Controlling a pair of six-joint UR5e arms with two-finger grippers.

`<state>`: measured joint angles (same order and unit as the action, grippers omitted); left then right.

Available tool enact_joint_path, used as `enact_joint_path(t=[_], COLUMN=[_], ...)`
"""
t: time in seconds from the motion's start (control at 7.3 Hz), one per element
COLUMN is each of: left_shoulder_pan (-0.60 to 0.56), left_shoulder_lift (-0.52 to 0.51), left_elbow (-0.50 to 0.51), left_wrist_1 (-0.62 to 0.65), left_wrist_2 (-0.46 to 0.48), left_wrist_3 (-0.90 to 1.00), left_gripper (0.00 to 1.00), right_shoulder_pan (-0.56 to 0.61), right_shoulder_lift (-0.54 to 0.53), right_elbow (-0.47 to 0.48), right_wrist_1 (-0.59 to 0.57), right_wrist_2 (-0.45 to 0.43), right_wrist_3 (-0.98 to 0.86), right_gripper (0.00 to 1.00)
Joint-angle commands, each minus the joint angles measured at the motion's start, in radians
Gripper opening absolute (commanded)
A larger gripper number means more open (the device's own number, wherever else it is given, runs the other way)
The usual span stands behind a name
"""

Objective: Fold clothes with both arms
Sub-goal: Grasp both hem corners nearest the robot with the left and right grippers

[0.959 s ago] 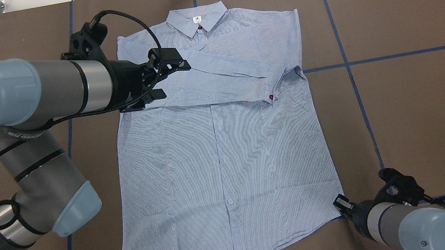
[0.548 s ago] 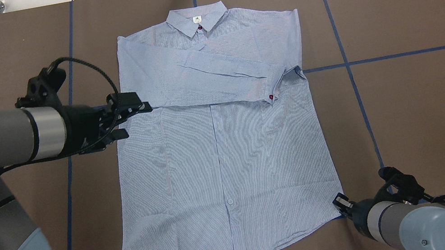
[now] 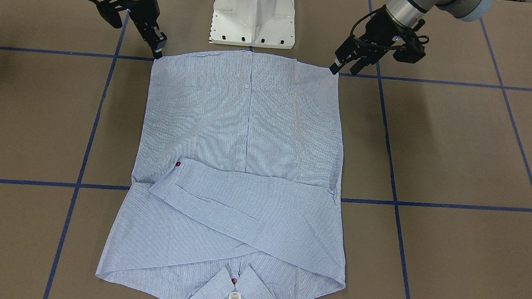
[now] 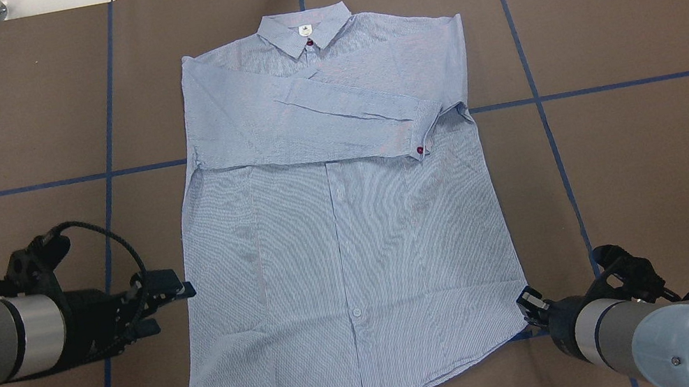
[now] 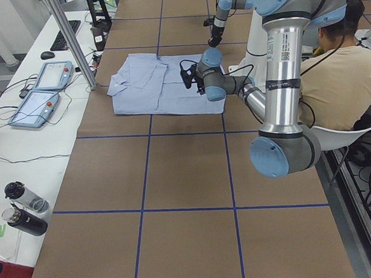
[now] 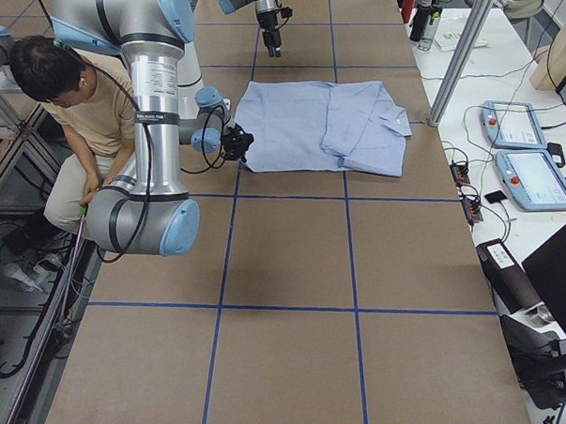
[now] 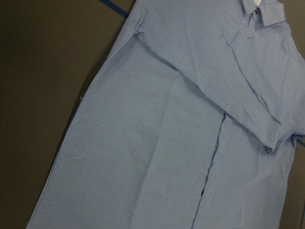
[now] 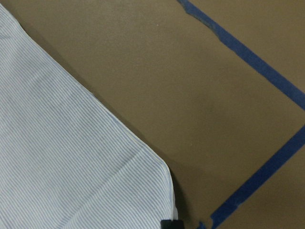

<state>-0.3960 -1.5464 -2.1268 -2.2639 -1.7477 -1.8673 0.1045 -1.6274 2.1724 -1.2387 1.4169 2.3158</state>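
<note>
Showing a long-sleeved button-up shirt (image 4: 338, 237), light blue with fine white stripes, lying flat and front up on a brown tabletop (image 4: 665, 165), with its collar (image 4: 304, 27) pointing away from the robot and its hem lying nearest it. Showing a sleeve folded across the chest, slanting down to a cuff with a red button (image 4: 420, 151). Showing two silver-grey arms with light-blue joint caps reaching in low toward the hem end: the left gripper (image 3: 344, 68), fingers spread, hovering just beside the shirt's edge near one lower corner; the right gripper (image 3: 158, 48) sitting at the other hem corner, its grip impossible to judge.
</note>
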Motion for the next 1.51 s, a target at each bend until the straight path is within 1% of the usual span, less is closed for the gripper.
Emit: enact_joint_path(t=[0.0, 0.14, 0.41, 0.55, 0.69, 0.96, 1.23, 1.37], left_shoulder_pan=[0.13, 0.185, 0.2, 0.201, 0.203, 0.233, 0.238, 0.236], left_shoulder_lift=[0.048, 0.043, 0.011, -0.012, -0.029, -0.026, -0.021, -0.018], left_elbow=[0.01, 0.042, 0.1, 0.128, 0.137, 0.142, 0.139, 0.139], left_wrist_1=[0.021, 0.029, 0.029, 0.029, 0.029, 0.029, 0.029, 0.029], left_wrist_2=[0.085, 0.099, 0.111, 0.111, 0.111, 0.111, 0.111, 0.112], left_wrist_3=[-0.061, -0.106, -0.113, -0.115, -0.116, -0.148, -0.148, -0.15], left_gripper=[0.82, 0.79, 0.72, 0.7, 0.68, 0.64, 0.62, 0.47], right_shoulder_pan=[0.032, 0.031, 0.032, 0.032, 0.034, 0.038, 0.04, 0.04], right_shoulder_lift=[-0.003, -0.006, -0.015, -0.015, -0.015, -0.015, -0.015, -0.015], right_elbow=[0.02, 0.018, 0.018, 0.017, 0.018, 0.018, 0.018, 0.018], right_wrist_1=[-0.001, -0.002, -0.001, -0.001, -0.001, -0.001, -0.002, -0.001], right_wrist_2=[0.025, 0.025, 0.025, 0.025, 0.025, 0.025, 0.025, 0.025], right_wrist_3=[-0.001, -0.001, -0.001, -0.001, -0.001, -0.001, -0.001, -0.001], right_gripper=[0.0, 0.0, 0.0, 0.0, 0.0, 0.0, 0.0, 0.0])
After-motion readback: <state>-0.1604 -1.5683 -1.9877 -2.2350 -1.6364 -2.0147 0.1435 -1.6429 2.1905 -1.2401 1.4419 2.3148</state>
